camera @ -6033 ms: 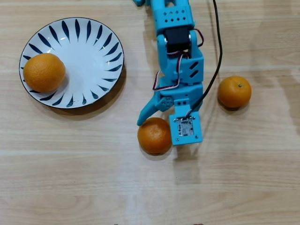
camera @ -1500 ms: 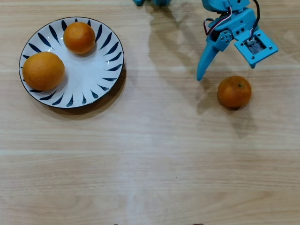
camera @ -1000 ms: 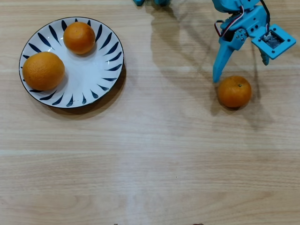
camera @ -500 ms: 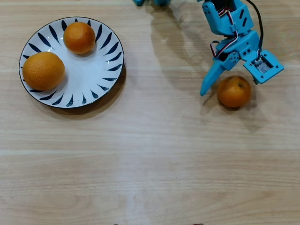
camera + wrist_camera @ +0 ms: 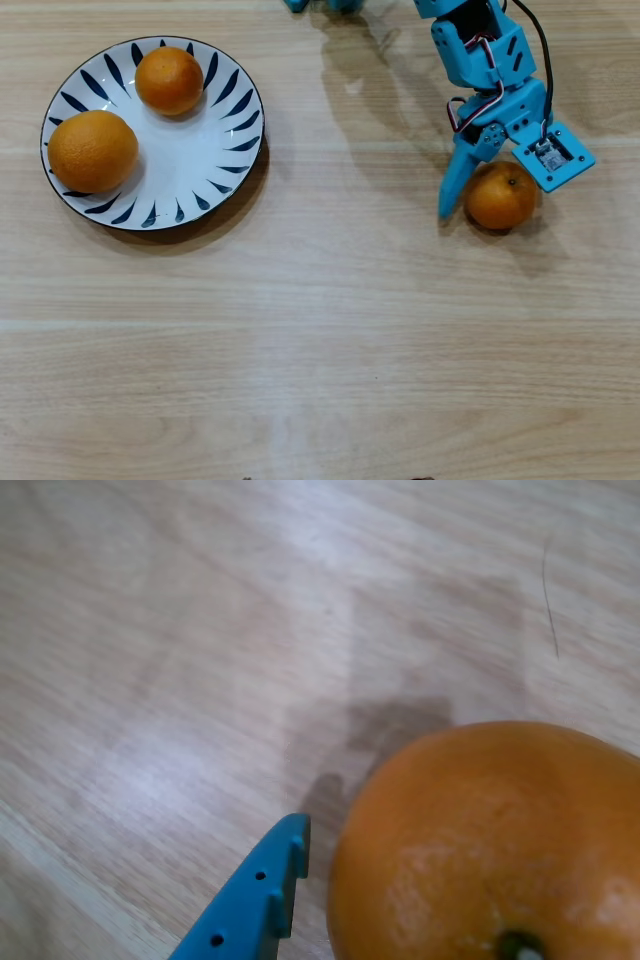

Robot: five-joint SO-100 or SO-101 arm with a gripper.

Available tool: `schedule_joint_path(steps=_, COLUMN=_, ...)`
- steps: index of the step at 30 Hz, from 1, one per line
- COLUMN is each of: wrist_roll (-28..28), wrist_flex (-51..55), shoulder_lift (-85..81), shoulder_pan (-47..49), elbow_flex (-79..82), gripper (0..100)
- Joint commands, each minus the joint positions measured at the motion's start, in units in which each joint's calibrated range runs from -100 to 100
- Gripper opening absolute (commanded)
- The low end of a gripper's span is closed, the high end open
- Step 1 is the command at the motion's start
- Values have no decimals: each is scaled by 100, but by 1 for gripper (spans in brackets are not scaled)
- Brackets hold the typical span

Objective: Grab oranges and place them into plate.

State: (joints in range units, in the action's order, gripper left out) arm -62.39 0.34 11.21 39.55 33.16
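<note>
The white plate (image 5: 190,150) with blue strokes lies at the left of the overhead view and holds two oranges, a larger one (image 5: 93,151) and a smaller one (image 5: 169,80). A third orange (image 5: 503,195) with a stem dot rests on the table at the right. My blue gripper (image 5: 490,205) is open and straddles it: one finger (image 5: 452,190) stands just left of the fruit, and the other side is hidden under the wrist mount. The wrist view shows this orange (image 5: 480,830) large at the lower right, with a blue fingertip (image 5: 283,852) close to its left side.
The arm (image 5: 480,50) reaches in from the top edge, with a black cable (image 5: 545,60) along it. The light wooden table (image 5: 320,330) stretches between the plate and the third orange.
The smaller orange, on the table six seconds ago, now sits in the plate. Over the last second the open gripper came down and its finger closed in beside the third orange.
</note>
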Motion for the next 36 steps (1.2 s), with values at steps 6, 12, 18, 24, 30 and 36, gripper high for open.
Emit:
schedule_joint_path(steps=6, wrist_roll=-55, wrist_flex=-90, shoulder_lift=-48, shoulder_pan=-68, elbow_flex=-106, gripper=42)
schedule_joint_path(steps=12, wrist_roll=3, wrist_flex=-4, shoulder_lift=-487, shoulder_pan=-173, elbow_flex=-178, gripper=42)
schedule_joint_path(steps=18, wrist_roll=405, wrist_flex=821, shoulder_lift=-1400, shoulder_pan=-544, elbow_flex=-160, gripper=42)
schedule_joint_path(steps=24, wrist_roll=531, wrist_flex=1921, shoulder_lift=-2187, shoulder_pan=-899, elbow_flex=-169, gripper=42)
schedule_joint_path(steps=30, wrist_roll=468, wrist_flex=1990, shoulder_lift=-2237, shoulder_pan=-689, elbow_flex=-178, gripper=47)
schedule_joint_path(steps=36, wrist_roll=65, wrist_flex=1981, shoulder_lift=-1476, shoulder_pan=-302, elbow_flex=-369, gripper=47)
